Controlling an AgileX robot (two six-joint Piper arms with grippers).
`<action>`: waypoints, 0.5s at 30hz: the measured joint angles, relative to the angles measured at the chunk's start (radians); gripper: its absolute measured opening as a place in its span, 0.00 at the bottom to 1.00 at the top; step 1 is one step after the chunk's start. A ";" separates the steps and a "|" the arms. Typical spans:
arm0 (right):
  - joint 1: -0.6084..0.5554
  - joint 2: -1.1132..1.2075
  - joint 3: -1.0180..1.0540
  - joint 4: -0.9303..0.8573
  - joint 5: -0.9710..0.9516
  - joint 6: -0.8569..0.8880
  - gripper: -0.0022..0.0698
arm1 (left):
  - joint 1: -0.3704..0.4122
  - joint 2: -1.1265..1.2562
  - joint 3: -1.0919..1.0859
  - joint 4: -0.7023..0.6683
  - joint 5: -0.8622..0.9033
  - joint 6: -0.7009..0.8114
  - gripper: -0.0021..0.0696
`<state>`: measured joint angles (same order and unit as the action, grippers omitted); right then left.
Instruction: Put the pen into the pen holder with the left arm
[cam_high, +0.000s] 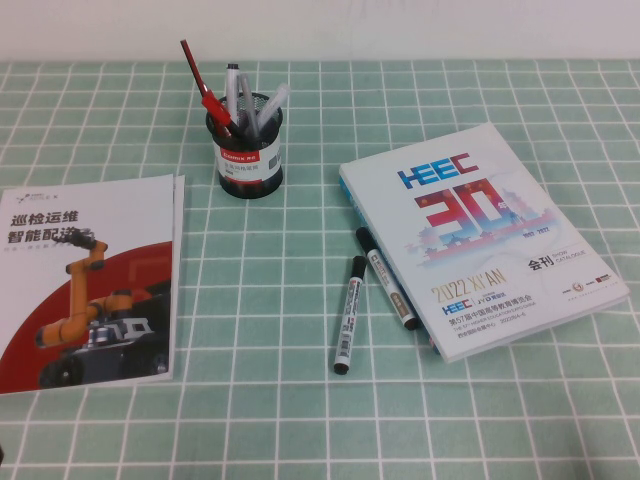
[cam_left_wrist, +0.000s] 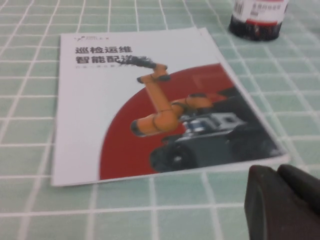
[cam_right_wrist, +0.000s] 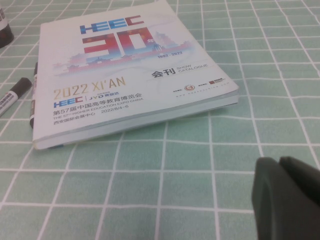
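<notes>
Starting at your left gripper (cam_left_wrist: 280, 202): matte black, rounded fingertips, seen only by its own wrist camera, low over the green-and-white checked cloth (cam_high: 300, 420) just short of the brochure (cam_high: 85, 280); its two tips sit together with no gap you could call open. Your right gripper (cam_right_wrist: 287, 197), same dark moulded form, hangs over bare cloth near the catalogue (cam_high: 480, 235), tips likewise pressed close; neither holds anything. Outward from the left: the brochure is thin, glossy, white with a red arc and an orange arm printed on it, lying flat. Beyond it stands the pen holder (cam_high: 246, 150), a black wire-mesh cylinder with a white label, upright, already stocked with a red pen (cam_high: 200, 85) and pale pens. The pen (cam_high: 347, 313), a slim white barrel with black print, lies flat on the cloth between brochure and catalogue, long axis near-to-far, black cap toward the far side. Just beside it a second marker (cam_high: 387, 277) lies against the thick, glossy catalogue's edge.
</notes>
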<state>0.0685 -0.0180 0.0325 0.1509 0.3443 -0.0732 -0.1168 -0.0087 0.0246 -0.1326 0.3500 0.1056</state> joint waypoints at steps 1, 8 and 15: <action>0.000 0.000 0.000 0.000 0.000 0.000 0.00 | 0.000 0.000 0.002 -0.025 -0.010 -0.012 0.03; 0.000 0.000 0.000 0.000 0.000 0.000 0.00 | 0.000 0.000 0.002 -0.351 -0.156 -0.057 0.03; 0.000 0.000 0.000 0.000 0.000 0.000 0.00 | 0.000 0.000 0.002 -0.417 -0.271 -0.021 0.03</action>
<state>0.0685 -0.0180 0.0325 0.1509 0.3443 -0.0732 -0.1168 -0.0087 0.0266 -0.5499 0.0786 0.0841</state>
